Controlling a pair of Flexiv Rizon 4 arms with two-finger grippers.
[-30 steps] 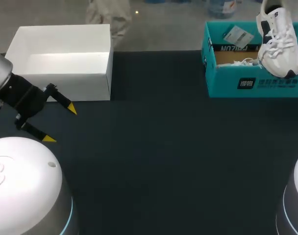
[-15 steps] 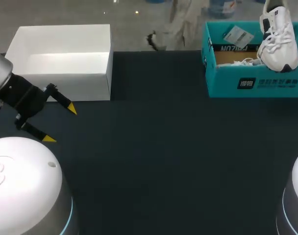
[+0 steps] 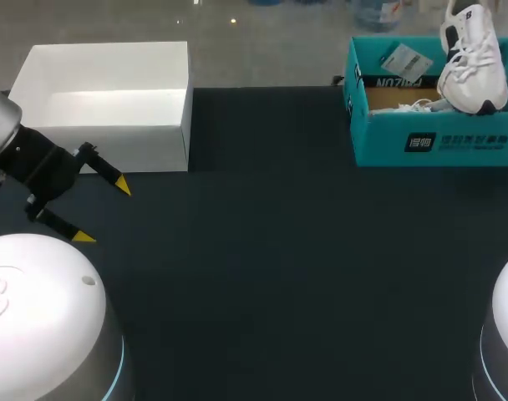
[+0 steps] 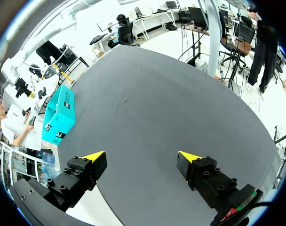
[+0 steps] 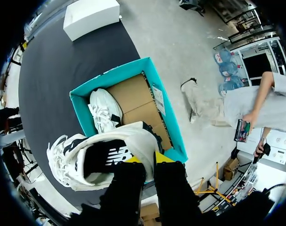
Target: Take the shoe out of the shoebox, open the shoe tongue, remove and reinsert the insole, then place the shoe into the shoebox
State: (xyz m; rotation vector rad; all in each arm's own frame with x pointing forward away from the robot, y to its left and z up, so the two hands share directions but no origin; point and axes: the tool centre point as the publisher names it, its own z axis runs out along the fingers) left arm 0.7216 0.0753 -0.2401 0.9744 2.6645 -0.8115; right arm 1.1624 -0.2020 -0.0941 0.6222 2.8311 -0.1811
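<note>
Work surface before me: a table (image 3: 262, 251) covered in dark matte cloth, evenly lit, its far edge running straight across. An open white box (image 3: 104, 100) stands at its far left corner.

The shoebox (image 3: 379, 138) is carrying white print on its front wall and dark print along its inner rim. A printed tag (image 3: 407, 60) is sitting on its back wall, and the shoe (image 5: 100, 160) is showing a side logo.

The shoe (image 3: 471, 58) is white and black, the shoebox (image 3: 379, 144) teal
</note>
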